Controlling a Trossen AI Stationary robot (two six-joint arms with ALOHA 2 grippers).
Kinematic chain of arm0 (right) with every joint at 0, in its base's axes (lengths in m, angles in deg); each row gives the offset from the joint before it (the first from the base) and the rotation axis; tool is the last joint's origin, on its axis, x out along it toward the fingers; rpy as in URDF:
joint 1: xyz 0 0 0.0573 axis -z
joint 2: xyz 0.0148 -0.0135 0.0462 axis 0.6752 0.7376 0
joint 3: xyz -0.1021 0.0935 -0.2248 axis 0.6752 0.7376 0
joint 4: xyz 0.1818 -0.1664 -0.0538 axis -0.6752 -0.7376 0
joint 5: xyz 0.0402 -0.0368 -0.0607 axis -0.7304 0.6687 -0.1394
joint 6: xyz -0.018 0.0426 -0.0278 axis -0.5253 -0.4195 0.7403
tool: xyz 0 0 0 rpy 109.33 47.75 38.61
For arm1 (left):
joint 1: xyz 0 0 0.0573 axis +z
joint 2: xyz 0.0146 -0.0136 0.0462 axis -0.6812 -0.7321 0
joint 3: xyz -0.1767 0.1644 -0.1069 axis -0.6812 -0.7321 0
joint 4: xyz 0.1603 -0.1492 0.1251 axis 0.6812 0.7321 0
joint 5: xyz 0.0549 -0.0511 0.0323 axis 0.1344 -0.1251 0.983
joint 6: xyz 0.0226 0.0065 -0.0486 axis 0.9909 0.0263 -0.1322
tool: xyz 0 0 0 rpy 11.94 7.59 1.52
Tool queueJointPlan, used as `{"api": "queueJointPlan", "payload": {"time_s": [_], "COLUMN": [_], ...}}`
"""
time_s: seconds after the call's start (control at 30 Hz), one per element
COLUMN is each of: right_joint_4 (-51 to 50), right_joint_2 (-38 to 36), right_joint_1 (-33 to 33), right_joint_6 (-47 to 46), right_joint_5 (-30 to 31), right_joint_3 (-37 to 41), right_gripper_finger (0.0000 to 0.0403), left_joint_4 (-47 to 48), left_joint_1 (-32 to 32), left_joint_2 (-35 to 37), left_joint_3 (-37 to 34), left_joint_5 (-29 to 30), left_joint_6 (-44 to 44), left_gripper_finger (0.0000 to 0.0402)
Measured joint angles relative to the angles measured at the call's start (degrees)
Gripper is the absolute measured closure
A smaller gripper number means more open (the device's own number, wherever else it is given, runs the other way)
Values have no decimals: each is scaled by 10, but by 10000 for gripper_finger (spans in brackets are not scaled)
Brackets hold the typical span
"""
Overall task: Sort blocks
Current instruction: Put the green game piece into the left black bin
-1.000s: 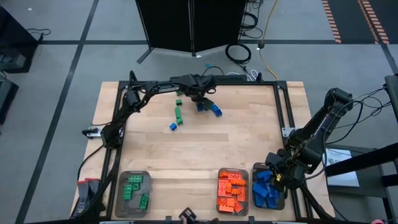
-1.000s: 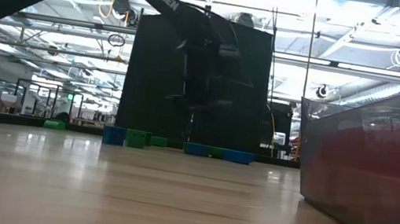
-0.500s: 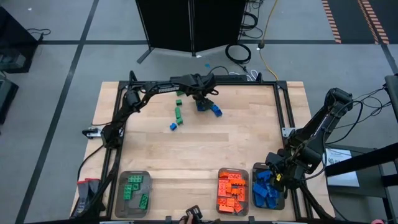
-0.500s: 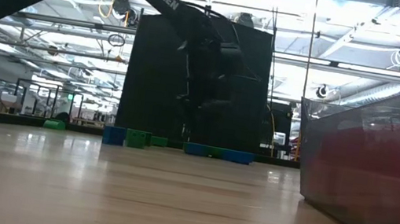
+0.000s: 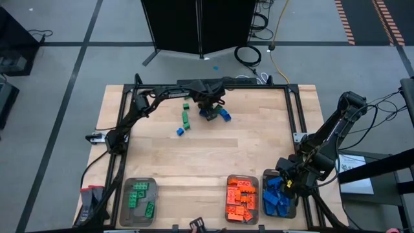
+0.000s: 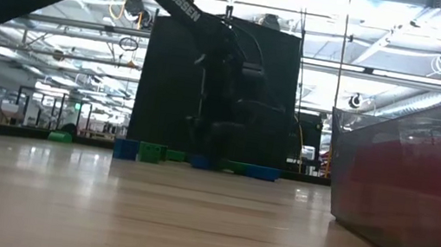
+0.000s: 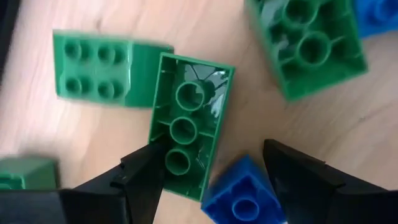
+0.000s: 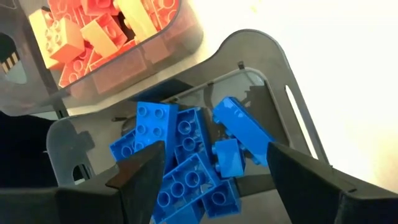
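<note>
Green brick between spread fingers at the far edge

Pale wood makes up the surface (image 5: 213,155), and the black upright panel (image 5: 197,26) behind its far edge is the landmark used here. Just in front of that panel the left tool (image 5: 208,108) hangs low over a small cluster of loose blocks (image 5: 194,116). Its two fingers (image 7: 134,180) stand apart and grip nothing. In the left wrist view an upturned green brick (image 7: 186,149), hollow side up, lies on the wood with one end between the fingertips; one finger is at its edge, though whether it touches cannot be told. A blue brick (image 7: 242,196) lies against that end, between the fingers as well. A second green brick (image 7: 102,71), studs up, touches the upturned one's other end, and a third, also upturned (image 7: 311,46), lies just beside them.

From above, a green pair (image 5: 185,118) and a single blue brick (image 5: 180,131) lie a little nearer the front than the tool, and another blue brick (image 5: 224,114) lies just beside it.

Well away from the panel, along the near edge, stand three clear trays: a green-filled tray (image 5: 124,194), an orange-filled tray (image 5: 228,188) and a blue-filled tray (image 5: 265,176). The right tool (image 5: 286,183) hangs over the blue-filled tray, its fingers (image 8: 140,177) apart and holding nothing, with the sorted blue bricks (image 8: 180,162) lying below them.
</note>
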Motion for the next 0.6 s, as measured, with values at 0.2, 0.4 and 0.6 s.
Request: {"api": "queueJointPlan", "payload": {"time_s": [0.2,0.4,0.6], "right_joint_4": [3,1,-11], "right_joint_2": [0,0,0], "right_joint_1": [0,0,1], "right_joint_6": [-2,-1,1], "right_joint_5": [1,6,31], "right_joint_3": [0,0,0], "right_gripper_finger": [127,127,127], "left_joint_4": [90,164,124], "left_joint_1": [-10,-47,-62], "left_joint_2": [1,11,19], "left_joint_3": [1,-1,7], "left_joint_5": [-28,-49,-47], "left_joint_6": [-27,-34,-30], "left_gripper_finger": [135,135,143]}}
